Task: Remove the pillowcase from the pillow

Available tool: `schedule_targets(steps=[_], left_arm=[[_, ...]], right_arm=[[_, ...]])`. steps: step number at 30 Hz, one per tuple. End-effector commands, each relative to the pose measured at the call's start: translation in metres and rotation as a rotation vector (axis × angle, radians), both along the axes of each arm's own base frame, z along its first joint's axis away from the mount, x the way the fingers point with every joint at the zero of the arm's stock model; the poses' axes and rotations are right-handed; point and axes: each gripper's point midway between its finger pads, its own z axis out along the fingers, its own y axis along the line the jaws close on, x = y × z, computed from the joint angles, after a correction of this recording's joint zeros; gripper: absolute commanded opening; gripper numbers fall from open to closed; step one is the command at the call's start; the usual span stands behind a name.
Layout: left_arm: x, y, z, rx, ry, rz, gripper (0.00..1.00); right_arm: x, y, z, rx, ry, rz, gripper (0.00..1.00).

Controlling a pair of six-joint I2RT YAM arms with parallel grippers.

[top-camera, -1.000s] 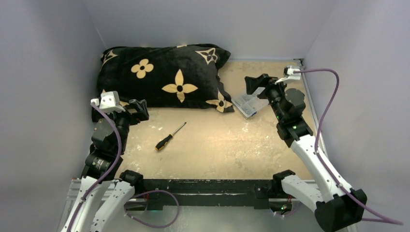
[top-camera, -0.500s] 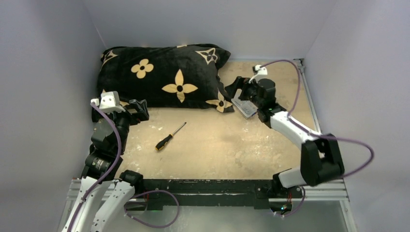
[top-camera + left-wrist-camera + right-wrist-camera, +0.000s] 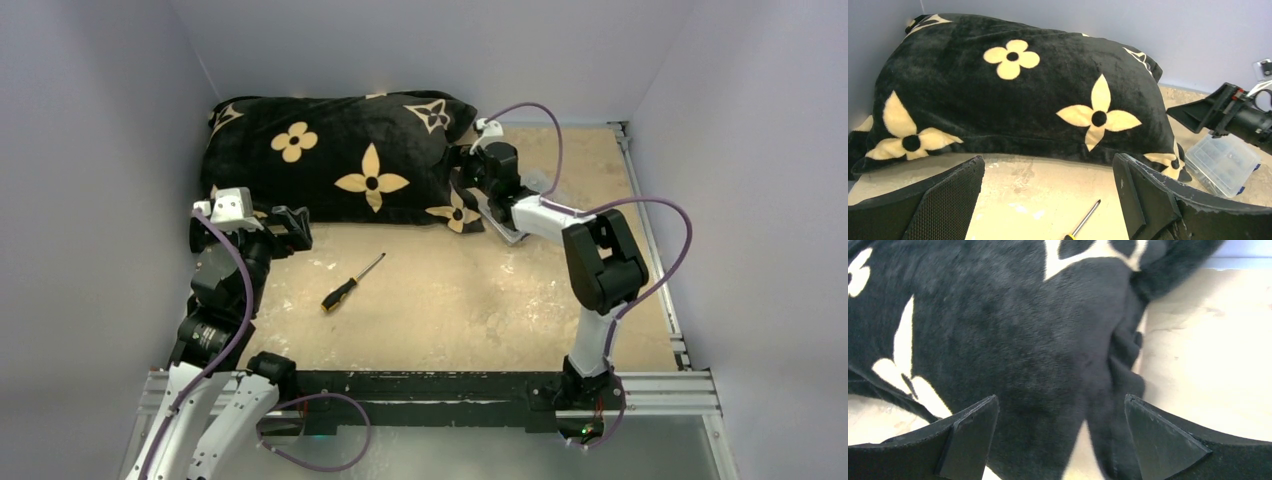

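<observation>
Gaping left claw (image 3: 1047,160) | right claw (image 3: 1060,399) wide | one pillowcase (image 3: 340,160) | one screwdriver (image 3: 350,283) | probably one box (image 3: 1222,164)

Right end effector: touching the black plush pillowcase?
Cannot tell. Right wrist view: open right end effector frames the pillowcase; neither contact nor gap shows.

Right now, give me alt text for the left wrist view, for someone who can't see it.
A black pillowcase with tan flowers fills the view, on a tan table. The open left gripper frames the foreground, with a screwdriver at bottom centre and a clear plastic box at right.
</observation>
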Motion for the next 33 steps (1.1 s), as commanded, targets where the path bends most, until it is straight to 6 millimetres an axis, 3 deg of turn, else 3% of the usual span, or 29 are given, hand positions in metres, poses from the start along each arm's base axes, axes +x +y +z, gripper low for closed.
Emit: schedule_targets(steps=[1, 4, 8, 10, 12, 14, 15, 16, 23, 27, 33], left_arm=[[0.003, -0.004, 0.005, -0.005, -0.024, -0.021, 0.99], [0.001, -0.003, 0.006, -0.004, -0.028, -0.016, 0.99], [0.001, -0.002, 0.006, -0.005, -0.031, -0.015, 0.99], [0.001, -0.003, 0.006, -0.007, -0.031, -0.017, 0.99], [0.001, -0.003, 0.006, -0.008, -0.029, -0.019, 0.99], [0.002, -0.004, 0.006, -0.009, -0.029, -0.02, 0.99], [0.002, -0.004, 0.005, -0.008, -0.028, -0.021, 0.99], [0.002, -0.004, 0.006, -0.008, -0.03, -0.022, 0.99], [0.003, -0.003, 0.004, -0.008, -0.022, -0.013, 0.99], [0.004, -0.002, 0.004, -0.013, -0.014, -0.005, 0.99], [0.003, 0.003, 0.005, -0.022, -0.013, 0.023, 0.99]], right_arm=[[-0.006, 0.052, 0.018, -0.001, -0.079, 0.121, 0.99], [-0.015, 0.074, 0.001, -0.002, -0.062, 0.196, 0.99], [-0.009, 0.077, -0.027, -0.006, -0.008, 0.179, 0.99], [-0.009, 0.074, -0.031, -0.002, 0.012, 0.15, 0.93], [-0.014, 0.07, -0.022, 0.014, 0.004, 0.135, 0.72], [-0.022, 0.068, -0.006, 0.029, -0.011, 0.129, 0.41], [-0.028, 0.068, 0.002, 0.03, -0.016, 0.126, 0.15], [-0.034, 0.069, 0.009, 0.029, -0.02, 0.121, 0.0], [-0.108, 0.102, 0.068, 0.045, -0.073, 0.194, 0.0], [-0.169, 0.132, 0.091, 0.101, -0.078, 0.344, 0.0], [-0.277, 0.19, 0.104, 0.19, -0.045, 0.63, 0.0]])
